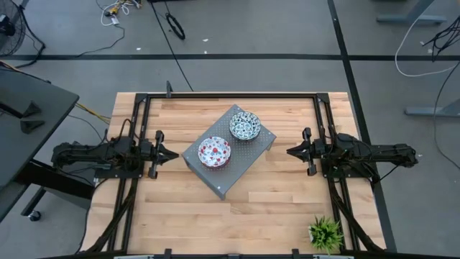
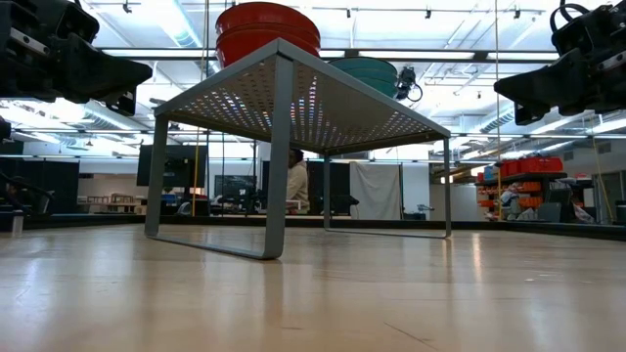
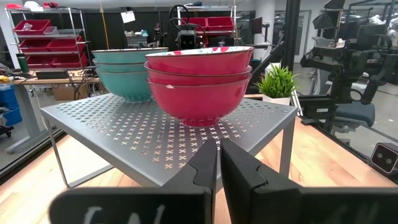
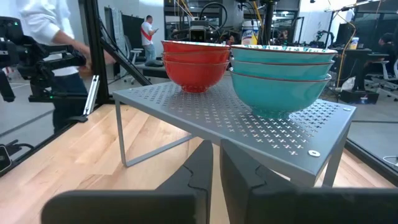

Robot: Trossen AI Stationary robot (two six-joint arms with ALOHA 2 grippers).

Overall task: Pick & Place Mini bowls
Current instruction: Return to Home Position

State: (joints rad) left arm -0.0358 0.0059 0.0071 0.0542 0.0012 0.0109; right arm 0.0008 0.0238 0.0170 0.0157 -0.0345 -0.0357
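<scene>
Two stacks of mini bowls stand on a grey perforated metal rack (image 1: 248, 160) at the table's middle. The red stack (image 1: 214, 152) is toward the near left, the teal stack (image 1: 244, 126) toward the far right. Each stack holds three nested bowls, as the left wrist view (image 3: 199, 81) and right wrist view (image 4: 280, 78) show. My left gripper (image 1: 175, 153) is shut and empty, left of the rack, pointing at the red stack. My right gripper (image 1: 290, 151) is shut and empty, right of the rack, pointing at it.
The rack stands on thin legs (image 2: 277, 161) with open space under its top. A small green potted plant (image 1: 325, 232) stands at the near right corner. Black frame rails (image 1: 230, 95) run along the table's far, left and right sides. A person (image 4: 53, 43) moves beyond the table.
</scene>
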